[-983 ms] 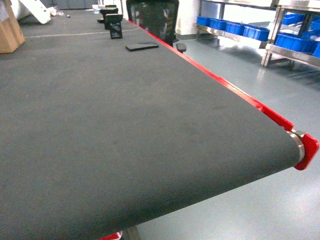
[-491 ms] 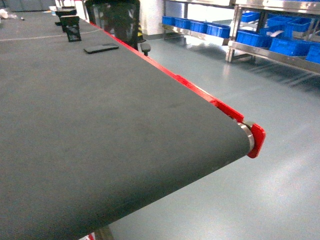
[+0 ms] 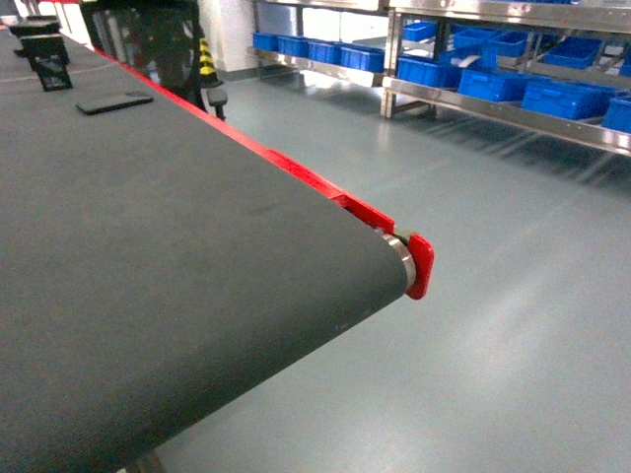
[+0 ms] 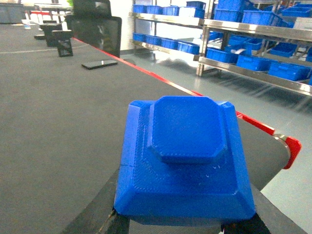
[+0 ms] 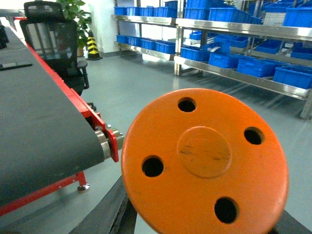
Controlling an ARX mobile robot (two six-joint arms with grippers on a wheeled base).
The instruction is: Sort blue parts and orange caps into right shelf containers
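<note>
Head view has swung right since a second ago: the red end cap (image 3: 421,266) of the belt-topped bench (image 3: 148,266) now sits nearer mid-frame, and more of the steel shelf (image 3: 493,103) with its blue bins (image 3: 567,97) shows along the top right. The cardboard box is gone from view.

Left claw (image 4: 183,222): closed on a blue part (image 4: 183,158), a stepped block held above the bench near its end edge; only dark finger bases show under it. Right claw (image 5: 204,224): carrying an orange cap (image 5: 204,165), a round disc with four holes, held off the bench's end, over the floor (image 5: 141,83).

Progress, as judged: both pieces are picked and in hand; neither is sorted yet. Bins are well apart from both claws, across open floor. Remaining: close on the shelf, drop each piece in its own bin. Cannot tell which bin takes which.
</note>
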